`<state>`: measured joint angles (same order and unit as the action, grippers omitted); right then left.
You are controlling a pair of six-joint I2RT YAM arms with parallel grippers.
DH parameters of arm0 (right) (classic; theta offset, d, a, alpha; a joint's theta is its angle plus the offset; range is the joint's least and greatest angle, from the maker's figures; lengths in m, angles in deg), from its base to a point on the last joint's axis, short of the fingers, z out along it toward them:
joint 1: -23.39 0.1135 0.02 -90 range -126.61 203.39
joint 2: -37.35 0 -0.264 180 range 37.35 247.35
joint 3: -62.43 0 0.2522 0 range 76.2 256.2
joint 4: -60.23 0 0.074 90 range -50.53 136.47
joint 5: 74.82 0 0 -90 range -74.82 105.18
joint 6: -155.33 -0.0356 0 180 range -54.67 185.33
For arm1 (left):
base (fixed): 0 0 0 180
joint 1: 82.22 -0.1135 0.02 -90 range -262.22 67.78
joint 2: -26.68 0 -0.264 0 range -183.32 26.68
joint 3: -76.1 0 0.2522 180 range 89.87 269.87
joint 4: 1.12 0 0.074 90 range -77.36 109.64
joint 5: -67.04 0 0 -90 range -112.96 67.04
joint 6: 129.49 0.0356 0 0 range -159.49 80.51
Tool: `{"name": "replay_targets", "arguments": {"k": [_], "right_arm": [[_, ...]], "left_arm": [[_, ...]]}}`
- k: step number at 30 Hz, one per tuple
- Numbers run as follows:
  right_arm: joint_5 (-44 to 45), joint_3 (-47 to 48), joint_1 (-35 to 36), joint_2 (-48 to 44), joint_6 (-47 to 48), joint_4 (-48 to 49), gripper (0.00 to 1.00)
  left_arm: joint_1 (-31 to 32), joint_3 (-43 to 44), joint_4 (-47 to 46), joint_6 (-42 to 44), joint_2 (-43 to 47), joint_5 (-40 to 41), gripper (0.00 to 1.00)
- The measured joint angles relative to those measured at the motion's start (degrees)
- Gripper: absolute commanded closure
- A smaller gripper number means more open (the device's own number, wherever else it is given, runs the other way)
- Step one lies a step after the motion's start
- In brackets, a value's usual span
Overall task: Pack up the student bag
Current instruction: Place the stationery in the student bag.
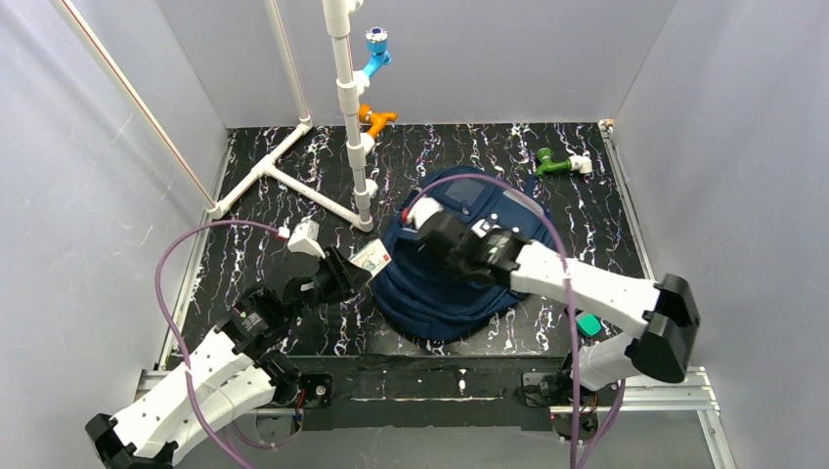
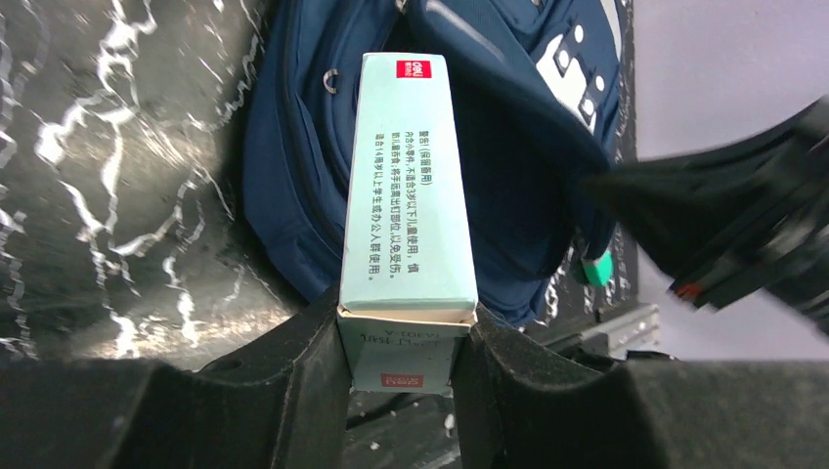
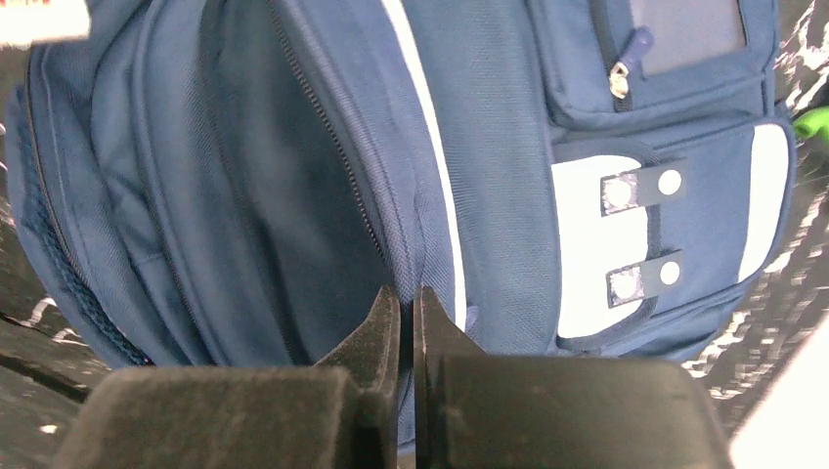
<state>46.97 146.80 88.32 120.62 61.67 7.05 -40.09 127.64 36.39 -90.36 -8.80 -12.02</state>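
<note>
Well, we start with the biggest thing, the black table (image 1: 254,186) with white squiggles on it. The student bag (image 1: 430,293) lies on it, near the middle and a bit to the right. It is dark blue, and its white patch faces up. Its big pocket (image 3: 244,195) is unzipped and gapes open a little.

Our right gripper (image 3: 406,298) reaches over the bag from the right. Its two fingers are squeezed almost together at the edge of the big pocket. We see a thin bit of blue cloth between them, so we think it has pinched the flap.

Our left gripper (image 2: 406,315) sits just beside the bag on the left. It holds a green box (image 2: 406,176) tight by one end. The other end points at the bag.

We think the step now is opening the pocket so the box can go in. Next, the right gripper needs to lift the flap up and away, gently, so the cloth does not slip out. Then the left gripper needs to slide the box in, long end first. It should let go only when the box is well inside.
</note>
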Motion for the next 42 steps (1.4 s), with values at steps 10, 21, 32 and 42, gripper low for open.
{"name": "replay_targets", "arguments": {"k": [10, 21, 32, 42], "right_arm": [[-20.6, -2.7, -13.5, -7.4, -4.1, 4.3, 0.99], [-26.3, -3.1, -14.5, -7.4, -6.4, 5.6, 0.99], [-26.9, -3.1, -14.7, -7.4, -6.7, 6.2, 0.99], [-27.4, -3.1, -14.9, -7.4, -6.7, 7.2, 0.99]], "left_arm": [[0.0, -8.7, -15.9, -13.2, -4.7, -8.9, 0.74], [0.0, -7.8, -28.0, -27.3, -20.7, -10.9, 0.7], [-0.1, -6.7, -49.2, -40.1, -39.5, -11.0, 0.71], [-0.1, -4.6, -63.5, -43.7, -52.2, -11.2, 0.41]]}}
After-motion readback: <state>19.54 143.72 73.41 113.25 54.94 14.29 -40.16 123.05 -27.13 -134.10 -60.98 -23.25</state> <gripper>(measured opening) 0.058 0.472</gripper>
